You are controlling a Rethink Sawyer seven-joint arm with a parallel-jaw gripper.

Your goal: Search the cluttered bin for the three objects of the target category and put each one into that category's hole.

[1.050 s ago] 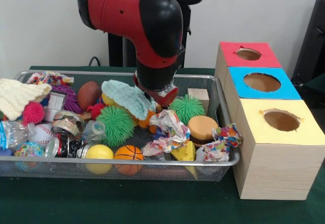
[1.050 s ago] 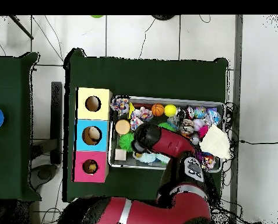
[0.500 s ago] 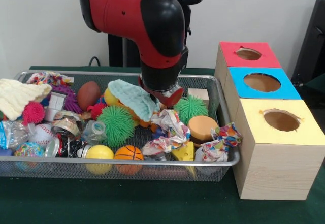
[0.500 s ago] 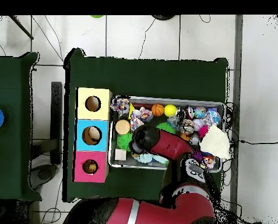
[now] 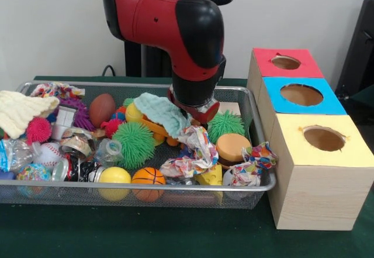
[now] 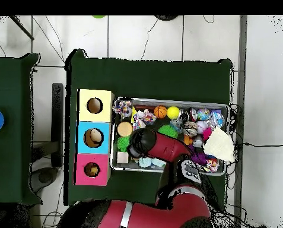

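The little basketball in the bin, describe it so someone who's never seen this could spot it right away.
Start at the wire mesh bin and follow its near front rim to about the middle. The small orange ball with black seams sits there, between a plain yellow ball and a crumpled patterned paper wad; only it has black seams.

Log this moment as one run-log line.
arm: low over bin | pincer: at teal cloth | holes: nothing entering
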